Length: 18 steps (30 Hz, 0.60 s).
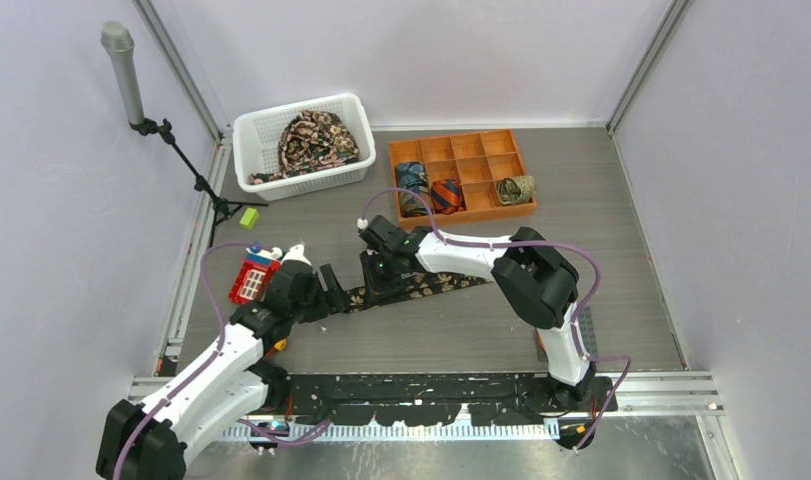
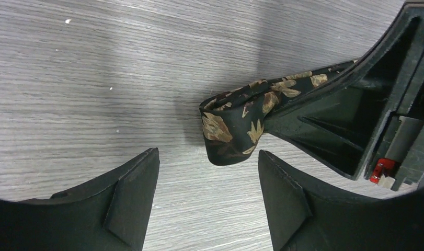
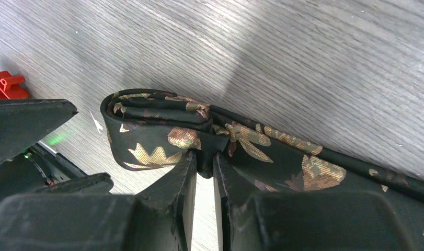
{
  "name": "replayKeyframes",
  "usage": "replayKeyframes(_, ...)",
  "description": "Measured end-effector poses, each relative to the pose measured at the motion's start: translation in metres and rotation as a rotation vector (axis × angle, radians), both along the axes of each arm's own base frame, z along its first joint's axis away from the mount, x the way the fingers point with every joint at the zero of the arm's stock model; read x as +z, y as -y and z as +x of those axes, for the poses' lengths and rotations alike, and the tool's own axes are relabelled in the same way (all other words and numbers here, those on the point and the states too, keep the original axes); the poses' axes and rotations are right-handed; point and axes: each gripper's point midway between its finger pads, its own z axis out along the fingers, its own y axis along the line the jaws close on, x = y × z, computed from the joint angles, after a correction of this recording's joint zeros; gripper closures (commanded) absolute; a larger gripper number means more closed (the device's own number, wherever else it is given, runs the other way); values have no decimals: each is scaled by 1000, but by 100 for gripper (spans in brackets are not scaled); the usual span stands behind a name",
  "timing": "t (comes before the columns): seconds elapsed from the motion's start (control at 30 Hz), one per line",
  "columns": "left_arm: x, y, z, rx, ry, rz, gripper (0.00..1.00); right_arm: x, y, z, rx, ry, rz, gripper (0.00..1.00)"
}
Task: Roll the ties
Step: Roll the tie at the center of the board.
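A black tie (image 1: 421,287) with tan leaf print lies across the table's middle, its left end folded into a small loop (image 3: 147,125). My right gripper (image 3: 203,162) is shut on the tie just behind that loop and also shows from above (image 1: 373,270). My left gripper (image 2: 207,178) is open and empty, its fingers on either side just short of the tie's folded end (image 2: 230,130); from above it (image 1: 329,290) sits left of the right gripper. Rolled ties (image 1: 429,195) sit in an orange tray (image 1: 461,160). More ties (image 1: 311,140) lie piled in a white basket (image 1: 256,130).
A red toy-like object (image 1: 251,280) sits by the left arm. A small green block (image 1: 248,217) lies near a microphone stand (image 1: 191,165). A black rail (image 1: 421,400) runs along the near edge.
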Motion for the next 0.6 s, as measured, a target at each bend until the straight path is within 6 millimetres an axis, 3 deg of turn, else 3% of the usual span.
replayKeyframes(0.6, -17, 2, 13, 37, -48, -192, 45, -2, -3, 1, 2, -9, 36, 78)
